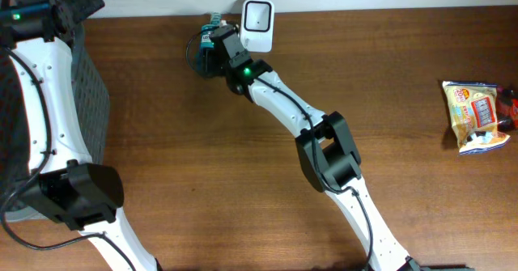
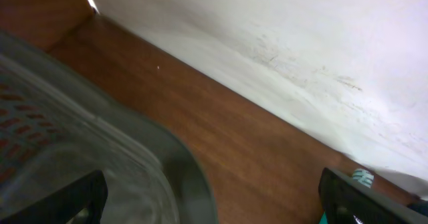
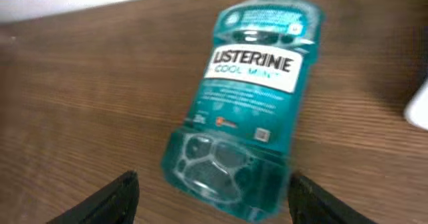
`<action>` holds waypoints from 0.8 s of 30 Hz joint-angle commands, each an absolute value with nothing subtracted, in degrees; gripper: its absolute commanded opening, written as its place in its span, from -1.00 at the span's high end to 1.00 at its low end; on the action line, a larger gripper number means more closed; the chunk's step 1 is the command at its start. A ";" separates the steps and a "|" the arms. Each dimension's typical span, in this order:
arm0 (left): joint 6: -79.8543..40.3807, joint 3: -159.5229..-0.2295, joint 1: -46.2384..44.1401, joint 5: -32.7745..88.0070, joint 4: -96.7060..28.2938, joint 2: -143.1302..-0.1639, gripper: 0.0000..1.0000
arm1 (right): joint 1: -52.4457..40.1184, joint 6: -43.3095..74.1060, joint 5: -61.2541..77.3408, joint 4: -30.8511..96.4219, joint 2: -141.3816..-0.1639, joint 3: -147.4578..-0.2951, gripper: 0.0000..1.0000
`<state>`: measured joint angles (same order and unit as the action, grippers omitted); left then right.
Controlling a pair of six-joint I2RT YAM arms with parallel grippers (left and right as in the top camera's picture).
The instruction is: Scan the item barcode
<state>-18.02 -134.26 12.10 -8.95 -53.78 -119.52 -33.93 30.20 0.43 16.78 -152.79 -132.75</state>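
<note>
Wide brown table [image 1: 388,52], and 2 arms are out over it. At the far left sits a grey mesh basket [image 1: 93,101], with the left arm [image 1: 44,101] bent across it. The left gripper [image 2: 212,184] hangs above the basket's rim, jaws spread wide. The right arm [image 1: 279,101] reaches from the near edge up to the far middle of the table. Its gripper [image 3: 212,184] is over the bottle [image 3: 251,97], jaws open, 1 finger on each side of the base and no grip on it. The teal mouthwash bottle lies flat on the wood, label up, cap pointing to the far wall, just left of the scanner [image 1: 257,22]. That white scanner stands at the far edge. A snack bag [image 1: 476,116] lies well apart at the right edge.
</note>
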 commanded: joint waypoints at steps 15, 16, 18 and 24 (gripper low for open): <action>-18.35 -135.28 12.53 -8.58 -53.76 -119.33 -0.98 | -25.30 16.60 -13.39 44.77 -121.91 -134.19 -0.81; -18.35 -135.28 12.53 -8.58 -53.76 -119.33 -0.98 | -22.59 17.39 -13.37 47.55 -119.70 -134.19 -0.94; -18.35 -135.28 12.53 -8.58 -53.76 -119.33 -0.98 | -16.64 17.34 -13.65 53.08 -117.21 -134.19 -0.97; -18.35 -135.28 12.53 -8.58 -53.71 -119.33 -0.98 | 0.16 17.39 -13.21 69.56 -118.39 -134.15 -0.97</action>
